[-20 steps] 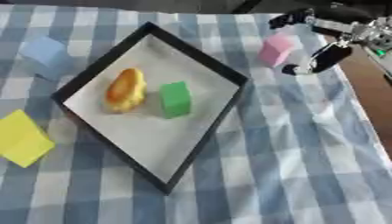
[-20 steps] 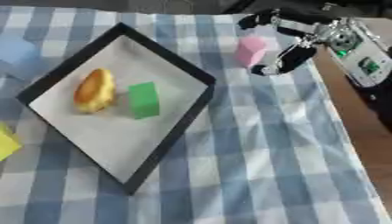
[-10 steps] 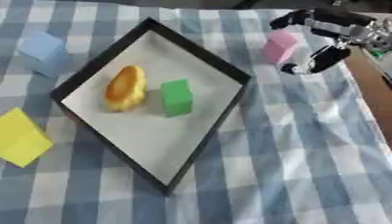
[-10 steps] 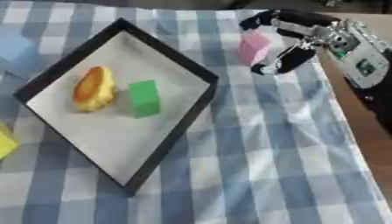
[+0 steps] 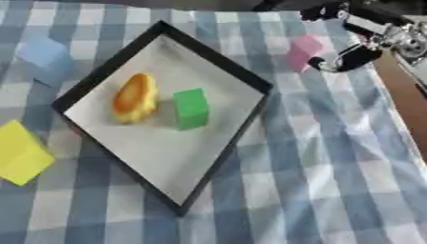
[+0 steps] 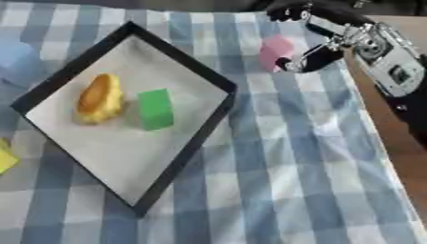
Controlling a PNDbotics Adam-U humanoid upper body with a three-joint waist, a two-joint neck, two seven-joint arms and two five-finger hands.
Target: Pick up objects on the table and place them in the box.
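Note:
A pink block point(image 5: 303, 51) lies on the checked cloth at the upper right, just outside the box. My right hand point(image 6: 349, 32) comes in from the top right corner and is open. One finger point(image 6: 285, 10) reaches above the block, and the thumb point(image 6: 310, 59) hangs close by the block's right side. I cannot tell whether either one touches it. The box point(image 5: 218, 61) is a black-rimmed square tray with a white floor, set as a diamond. In it lie a yellow-orange bun-like thing point(image 5: 136, 97) and a green block point(image 5: 191, 107). My left hand does not show.
A pale blue block point(image 5: 46, 53) sits on the cloth at the upper left, and a yellow block point(image 5: 20, 152) at the lower left. The table's brown right edge point(image 6: 399, 143) runs down the right side.
The whole picture has shifted slightly, so the camera moved. My right hand stays spread round the pink block, and the thumb sits a little nearer to it.

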